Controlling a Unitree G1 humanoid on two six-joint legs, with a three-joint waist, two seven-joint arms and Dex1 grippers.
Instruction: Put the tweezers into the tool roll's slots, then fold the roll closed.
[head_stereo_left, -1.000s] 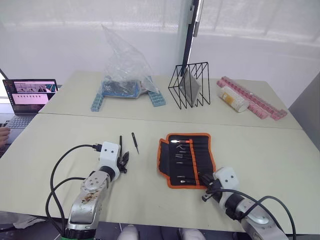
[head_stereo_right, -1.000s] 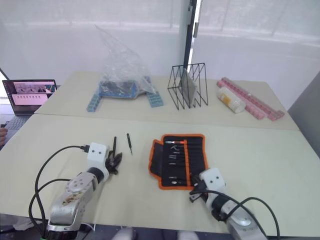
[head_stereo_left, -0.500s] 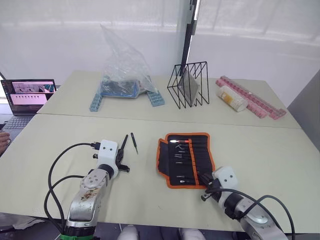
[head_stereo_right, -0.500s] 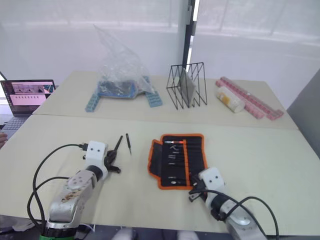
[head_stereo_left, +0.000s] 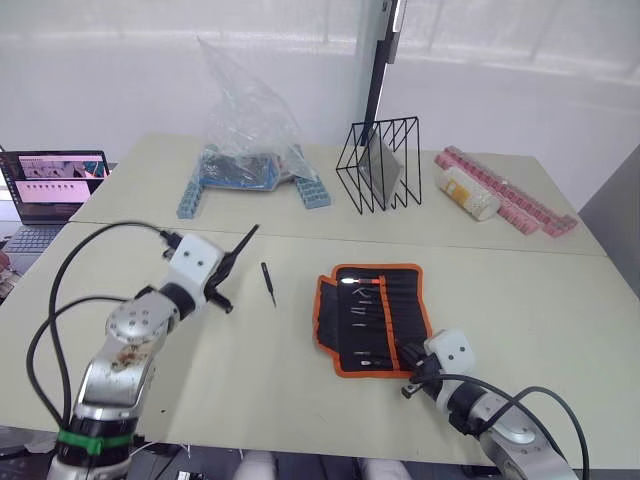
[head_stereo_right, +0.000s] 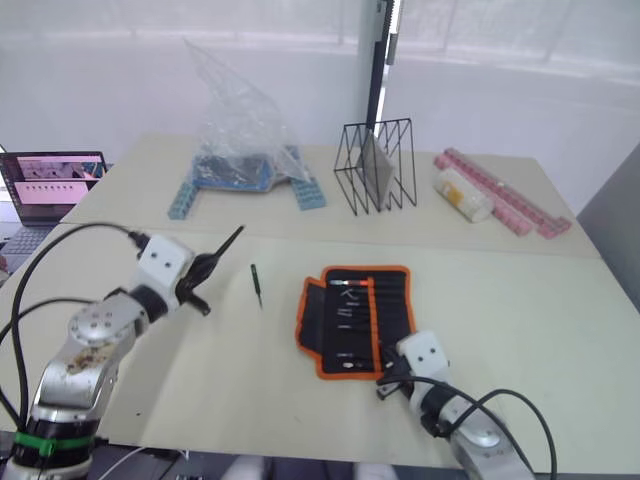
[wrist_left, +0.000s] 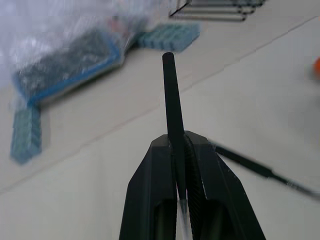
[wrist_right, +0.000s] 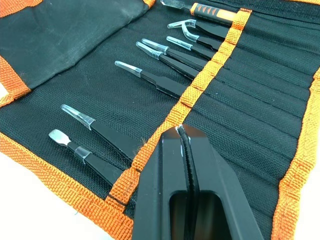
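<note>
The tool roll (head_stereo_left: 372, 318) lies open on the near table, black with orange edging, and several tweezers (wrist_right: 160, 82) sit in its slots (wrist_right: 235, 95). My left gripper (head_stereo_left: 222, 274) hangs above the table left of the roll, shut on one black tweezers (wrist_left: 172, 107) that points up and away. A second loose tweezers (head_stereo_left: 268, 284) rests on the table between that gripper and the roll. My right gripper (wrist_right: 180, 137) is shut with nothing held, low over the roll's orange band near its front right corner (head_stereo_left: 408, 358).
On the far table stand a clear plastic bag over blue blocks (head_stereo_left: 245, 140), a black wire rack (head_stereo_left: 380, 165), a white cylinder (head_stereo_left: 468, 193) and a pink block strip (head_stereo_left: 510, 195). A laptop (head_stereo_left: 55, 185) sits at the far left. Black cables loop by both arms.
My left gripper has risen off the table and swung left, carrying the tweezers it grasped. The right gripper has stayed at the roll's corner.
</note>
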